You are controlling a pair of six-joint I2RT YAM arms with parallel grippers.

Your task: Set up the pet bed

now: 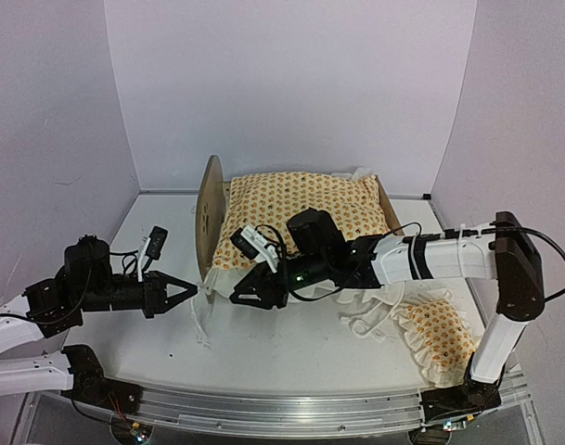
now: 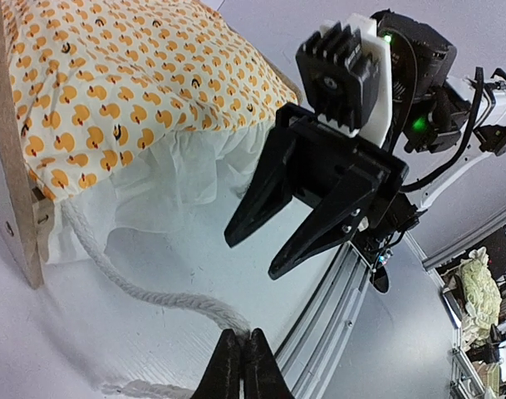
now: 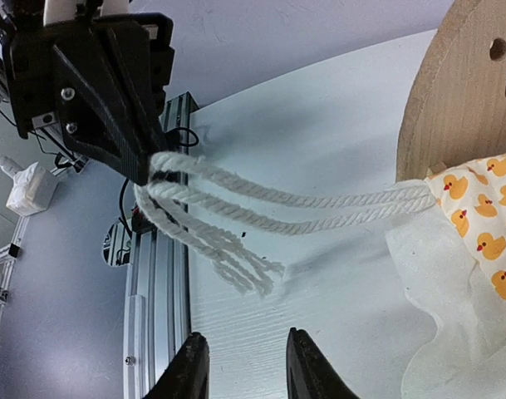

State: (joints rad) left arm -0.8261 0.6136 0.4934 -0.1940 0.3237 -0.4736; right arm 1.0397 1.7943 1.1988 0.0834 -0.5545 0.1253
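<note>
Left jaws are clamping the cord [image 3: 319, 204], right jaws gaping half-open, empty; pet bed [image 1: 211, 218] is looking light and stiff, end board [image 3: 456, 100] offering the grip.

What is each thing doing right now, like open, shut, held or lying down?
pet bed: upright, covered.
quilt: spread over the pet bed, ruffle hanging.
cords: stretched out from the pet bed's end.
left gripper: shut on the cords.
right gripper: open, holding nothing.
pillow: lying on the table, off the bed.
</note>
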